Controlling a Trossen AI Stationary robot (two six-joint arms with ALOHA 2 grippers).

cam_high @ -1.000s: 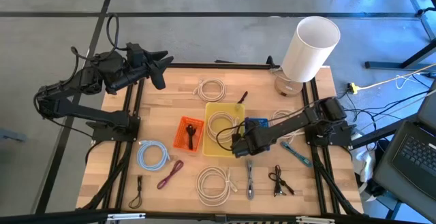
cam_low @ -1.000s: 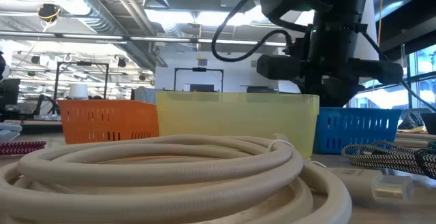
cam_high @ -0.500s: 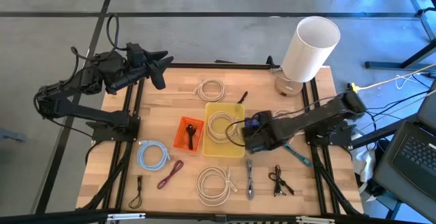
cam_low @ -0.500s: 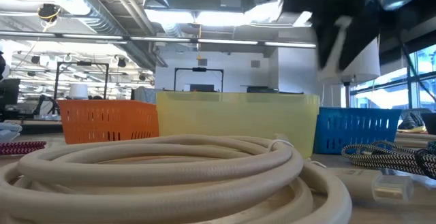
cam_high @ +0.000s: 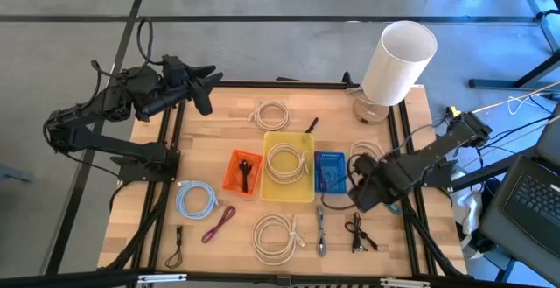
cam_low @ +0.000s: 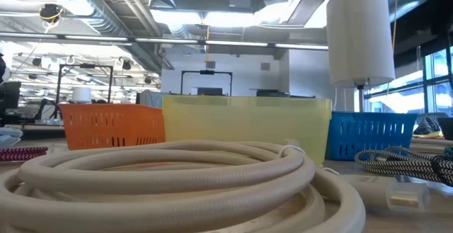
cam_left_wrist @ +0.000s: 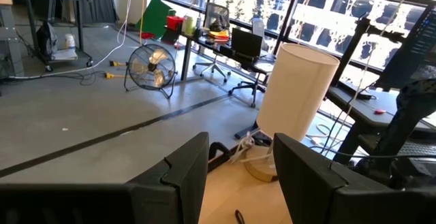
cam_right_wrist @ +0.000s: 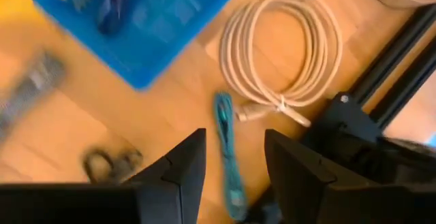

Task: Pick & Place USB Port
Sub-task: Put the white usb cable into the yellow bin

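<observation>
My left gripper [cam_high: 206,85] is parked off the table's far left corner, fingers spread and empty, out of the way so it cannot snag any cable. From its wrist camera I see the white cylinder [cam_left_wrist: 297,93] at the far right of the table.

Moving rightward over the wooden table [cam_high: 210,117]: a coiled blue cable [cam_high: 195,200] and a dark red cable [cam_high: 219,223] lie near the front left, then the orange basket [cam_high: 244,172] with a small black piece in it, then the yellow bin [cam_high: 288,166] holding a white coiled cable [cam_high: 285,160]. Right beside it sits the blue basket [cam_high: 329,172], and in my right wrist view a dark blue item [cam_right_wrist: 113,2] lies inside it (I take this for the USB part, already dropped into its sorting bin, though it is too blurred to be sure).

My right gripper [cam_high: 367,190] hangs just right of the blue basket, over the bare wood, fingers apart and holding nothing. Beneath it I see a teal cable [cam_right_wrist: 227,152] and a cream coiled cable [cam_right_wrist: 283,52], so another pick from this side looks likely. The bins stand in a row, I judge, so each kind of part gets its own place.
</observation>
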